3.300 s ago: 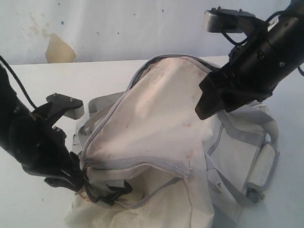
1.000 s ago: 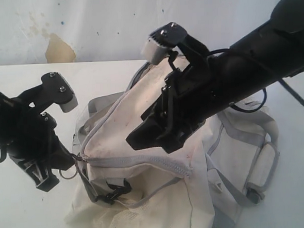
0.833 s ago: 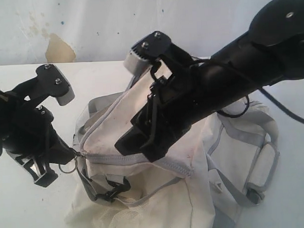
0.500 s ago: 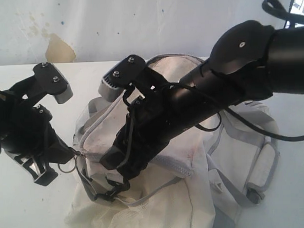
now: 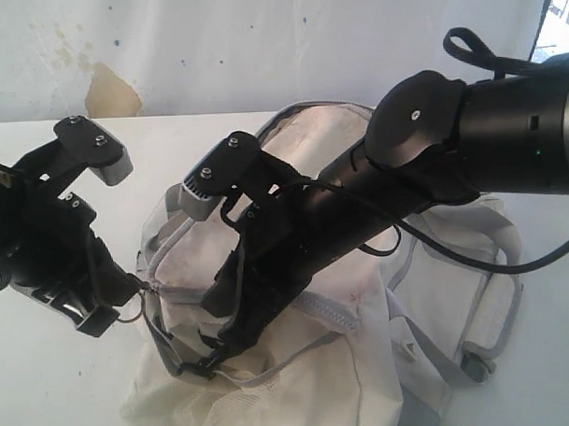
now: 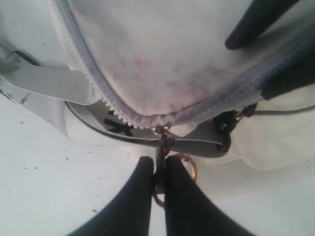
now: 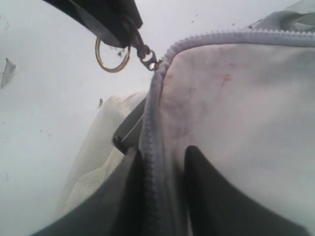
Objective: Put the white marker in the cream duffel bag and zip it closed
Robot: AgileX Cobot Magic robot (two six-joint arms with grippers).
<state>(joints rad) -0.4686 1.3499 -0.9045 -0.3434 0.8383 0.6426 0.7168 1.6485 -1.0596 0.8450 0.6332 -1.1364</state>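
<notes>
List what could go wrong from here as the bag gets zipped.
1. The left gripper pinches only the thin zipper pull beside the brass ring; a hard tug could slip it free.
2. The right gripper straddles the zipper trim of the cream duffel bag close to that pull, so fabric may bunch or jam there.
3. The white marker shows in no view; it may not be inside.
</notes>
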